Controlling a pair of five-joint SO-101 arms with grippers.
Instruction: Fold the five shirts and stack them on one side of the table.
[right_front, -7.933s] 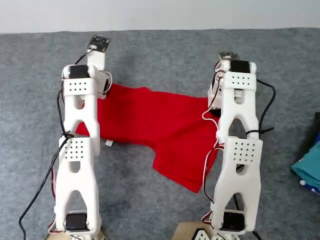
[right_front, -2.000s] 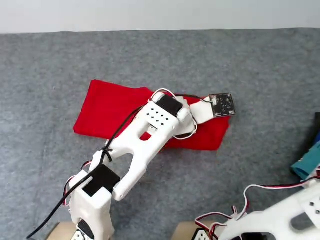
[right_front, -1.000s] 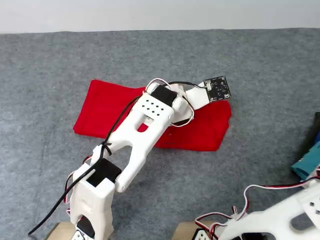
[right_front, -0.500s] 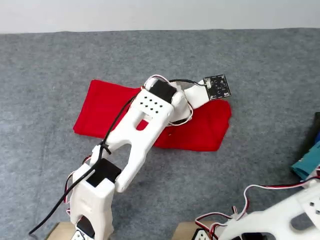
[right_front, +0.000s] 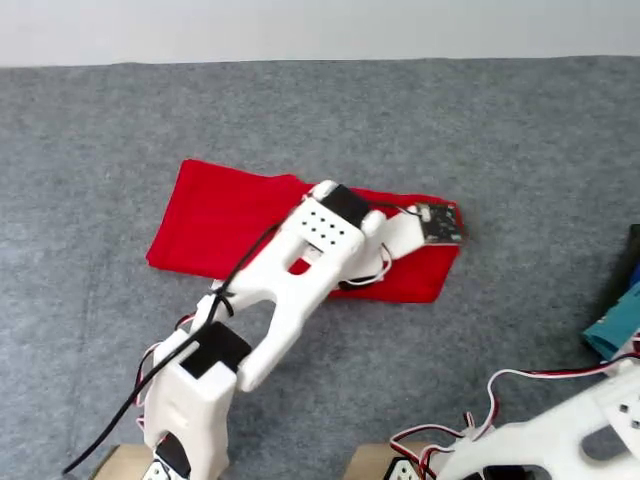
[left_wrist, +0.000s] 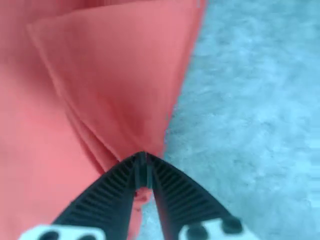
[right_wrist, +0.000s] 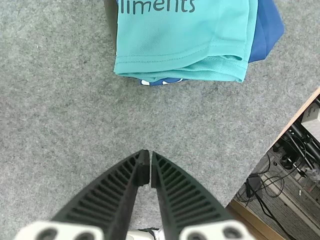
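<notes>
Shirt-to-gripper layout is what matters. Red shirt (right_front: 220, 215) lies mid-table as a long folded band. Its long axis runs roughly along the far edge of the table (right_front: 100, 120), with the right end a bit nearer the near edge.

Left gripper (left_wrist: 142, 172) sits at the band's near edge, right of its middle, jaws clenched on a bunched fold of red cloth at the shirt's edge, with bare table just beside it. From the gripper, the band stretches away to both left and right. The left arm lies diagonally over the band's middle and hides part of it.

Right gripper (right_wrist: 150, 167) is closed on nothing. It hangs over bare table by the right edge, pointing at the teal shirt (right_wrist: 185, 45), which lies folded on top of a blue shirt (right_wrist: 267, 25). That stack is at the right edge, well apart from the red shirt.

Judgement: the left arm is the one that counts, since it already has the cloth.
- If the next move is a halving fold, the pinched edge must travel across the band and land on its far long edge.
- If it is a transfer, the pull goes sideways, toward the stack at the right edge.

Risk either way: a one-point pinch may let the layers splay.
</notes>
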